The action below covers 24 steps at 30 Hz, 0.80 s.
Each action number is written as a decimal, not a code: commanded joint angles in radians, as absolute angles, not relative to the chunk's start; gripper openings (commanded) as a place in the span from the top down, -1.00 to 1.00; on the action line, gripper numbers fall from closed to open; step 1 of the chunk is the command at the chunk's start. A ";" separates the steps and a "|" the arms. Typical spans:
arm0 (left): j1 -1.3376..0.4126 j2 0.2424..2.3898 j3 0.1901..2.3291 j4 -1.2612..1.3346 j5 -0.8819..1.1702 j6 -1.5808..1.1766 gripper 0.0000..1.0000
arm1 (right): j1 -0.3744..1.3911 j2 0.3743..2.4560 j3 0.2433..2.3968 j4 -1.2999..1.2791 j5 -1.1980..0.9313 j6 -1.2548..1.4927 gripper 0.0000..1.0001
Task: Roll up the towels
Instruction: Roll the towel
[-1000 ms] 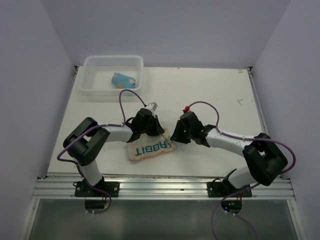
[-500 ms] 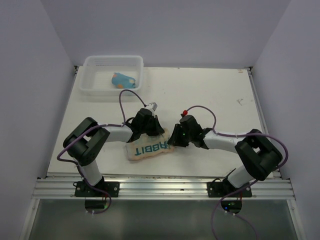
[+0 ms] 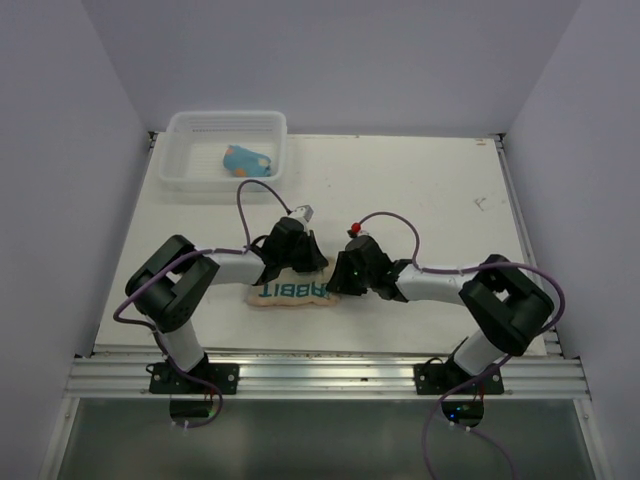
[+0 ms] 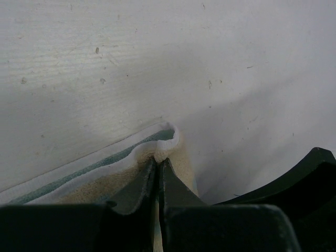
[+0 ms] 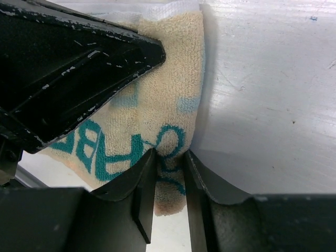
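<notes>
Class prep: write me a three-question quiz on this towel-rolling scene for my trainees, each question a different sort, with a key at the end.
1. True or false: the blue towel is held by a claw.
2. Multiple choice: the left claw is shut on A) a sponge, B) an edge of the cream towel, C) a cup.
3. Short answer: which towel does the right claw grip?
Key: 1 false, it lies in the white basket; 2 B; 3 the cream one.
</notes>
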State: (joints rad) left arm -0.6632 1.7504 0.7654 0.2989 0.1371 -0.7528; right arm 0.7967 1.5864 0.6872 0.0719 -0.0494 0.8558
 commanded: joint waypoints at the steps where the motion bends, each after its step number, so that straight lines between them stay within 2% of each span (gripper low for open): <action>1: -0.653 1.735 0.733 0.252 0.069 -0.756 1.00 | 0.815 1.655 0.644 -0.038 -0.012 0.845 0.42; 8: -0.653 1.717 0.733 0.242 0.066 -0.753 1.00 | 0.816 1.611 0.660 -0.070 -0.002 0.824 0.98; 10: -0.653 1.709 0.747 0.230 0.064 -0.750 1.00 | 0.816 1.595 0.676 -0.090 0.023 0.807 1.00; 20: -0.652 1.674 0.887 0.077 0.020 -0.715 0.42 | 0.867 1.536 0.775 -0.313 0.242 0.667 1.00; 24: -0.647 1.641 0.908 0.037 0.003 -0.706 0.31 | 0.884 1.519 0.818 -0.406 0.325 0.631 1.00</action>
